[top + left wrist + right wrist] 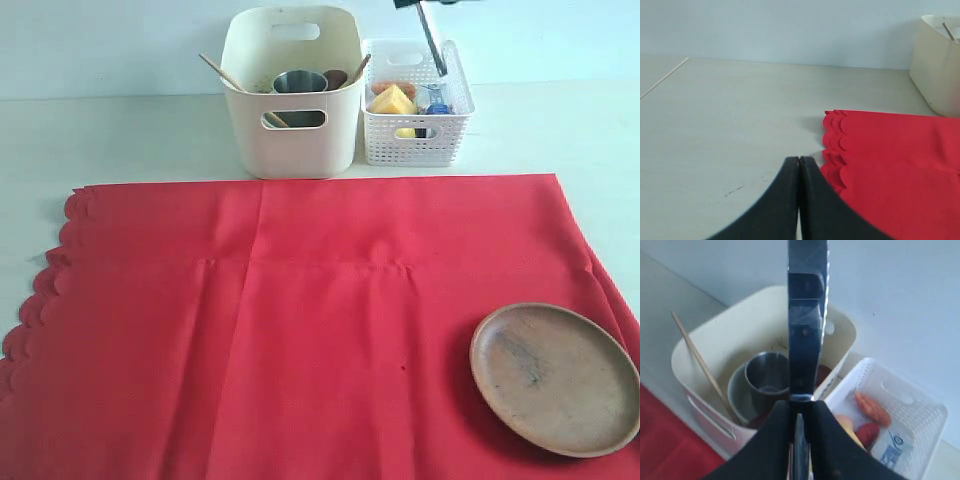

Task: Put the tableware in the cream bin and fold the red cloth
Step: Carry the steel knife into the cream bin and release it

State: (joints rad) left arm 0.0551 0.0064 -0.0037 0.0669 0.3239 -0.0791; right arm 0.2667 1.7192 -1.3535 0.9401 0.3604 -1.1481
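Note:
The red cloth (300, 320) lies spread flat, its scalloped edge (832, 145) on the left. A round wooden plate (555, 378) rests on its near right corner. The cream bin (290, 140) behind the cloth holds a steel cup (767, 375) inside a bowl (737, 390), chopsticks (222, 73) and a dark spoon (340, 77). My right gripper (801, 405) is shut on the steel knife (807, 330), which hangs in the air (431, 40) at the basket beside the bin. My left gripper (799, 161) is shut and empty, well above the bare table beside the scalloped edge.
A white lattice basket (415, 140) with food items and a carton stands right of the cream bin, touching it. Bare pale table (730, 125) stretches left of the cloth. A wall runs behind the bins.

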